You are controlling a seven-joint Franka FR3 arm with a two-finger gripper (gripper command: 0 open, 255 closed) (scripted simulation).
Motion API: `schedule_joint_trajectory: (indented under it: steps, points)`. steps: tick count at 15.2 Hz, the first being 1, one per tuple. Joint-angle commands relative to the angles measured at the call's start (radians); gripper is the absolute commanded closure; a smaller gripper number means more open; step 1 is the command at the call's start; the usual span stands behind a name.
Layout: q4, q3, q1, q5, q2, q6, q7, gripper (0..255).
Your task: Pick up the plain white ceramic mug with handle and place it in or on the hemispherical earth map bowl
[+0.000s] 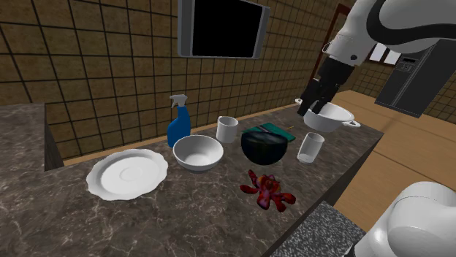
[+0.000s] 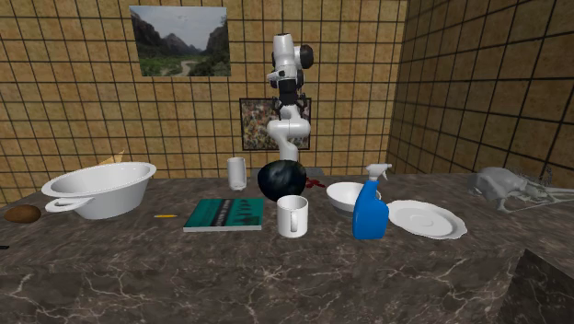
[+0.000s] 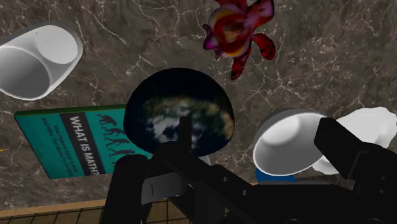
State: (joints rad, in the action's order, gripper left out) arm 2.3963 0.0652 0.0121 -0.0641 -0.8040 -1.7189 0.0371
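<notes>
On the bench (image 1: 212,219), the white mug (image 1: 227,129) stands upright at ten o'clock from the earth-map bowl (image 1: 263,146) in the shoulder view. Likely rigid, slick, breakable; pinch its rim wall. At two o'clock the gripper (image 1: 310,109) hangs spread, empty.

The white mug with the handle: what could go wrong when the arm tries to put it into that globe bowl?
1. A handle-less white cup resembles the mug, and the gripper hangs nearer that cup, so a mix-up seems possible.
2. The mug stands close to the spray bottle and the white bowl; coming down, the gripper may knock them.
3. The earth bowl looks round underneath, so it might rock under the mug.
</notes>
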Motion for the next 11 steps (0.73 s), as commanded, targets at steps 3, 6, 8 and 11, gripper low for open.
schedule_joint_trajectory:
  steps: [3,6,8,11]
  points:
    - [-0.008,-0.006,-0.005,0.0,0.069,-0.059,0.0,0]
    - [-0.03,-0.015,-0.013,0.0,0.178,-0.141,0.0,0]
    - [-0.052,-0.021,-0.017,0.0,0.252,-0.191,-0.001,0]
    - [-0.095,-0.029,-0.023,0.002,0.367,-0.259,-0.002,0]
